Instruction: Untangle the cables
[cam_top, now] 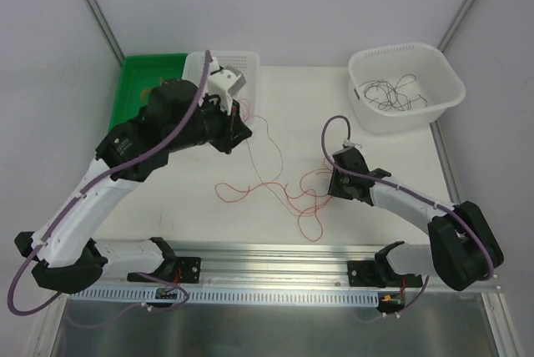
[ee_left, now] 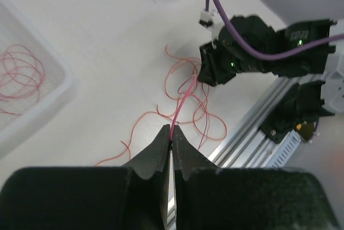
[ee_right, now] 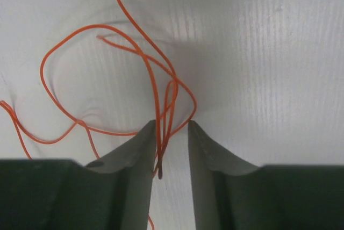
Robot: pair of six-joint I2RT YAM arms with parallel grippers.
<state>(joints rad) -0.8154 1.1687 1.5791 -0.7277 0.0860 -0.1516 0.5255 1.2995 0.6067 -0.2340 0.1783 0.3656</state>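
Jaws on my left are pinched shut on one red wire [ee_left: 181, 103], held above the counter [cam_top: 309, 98]. The wire runs taut down to the red tangle [cam_top: 304, 198] mid-counter. My right jaws sit low over that tangle, narrowly parted, with several strands in the gap and not clamped.

Step, I'd say: pulling one wire free. Next, the right jaws need to pin the rest while the left draws toward the white basket [cam_top: 246, 61]. Strand crossings under my right jaws are hidden. The dark wires [cam_top: 396, 94] in the far tub [cam_top: 400, 121] are too fine to count.
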